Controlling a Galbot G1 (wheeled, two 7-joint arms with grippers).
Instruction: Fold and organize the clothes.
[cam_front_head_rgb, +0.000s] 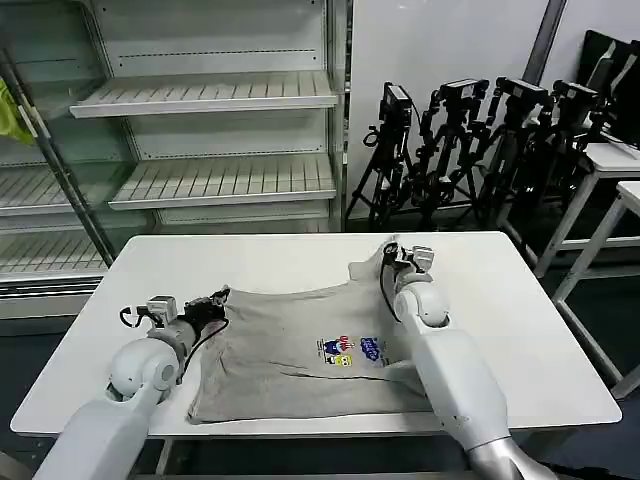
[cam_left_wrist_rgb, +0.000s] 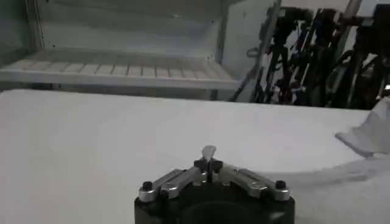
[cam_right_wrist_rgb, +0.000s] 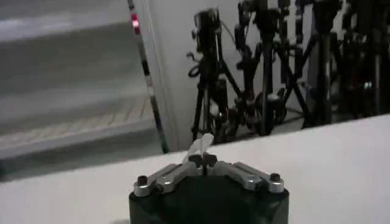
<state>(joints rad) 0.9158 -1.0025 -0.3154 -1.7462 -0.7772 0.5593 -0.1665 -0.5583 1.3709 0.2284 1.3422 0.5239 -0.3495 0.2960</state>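
The flat white rectangular table (cam_front_head_rgb: 300, 265) is viewed downward from the head; low and close, both wrist views face outward toward shared black metal tripods (cam_right_wrist_rgb: 268, 67).

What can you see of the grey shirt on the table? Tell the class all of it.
The grey shirt is soft, thin fabric, spread mostly flat on the white table, with a small multicoloured print on the chest. The left gripper pinches one far corner, the right gripper the other, which is lifted and bunched. The right arm lies across one side.
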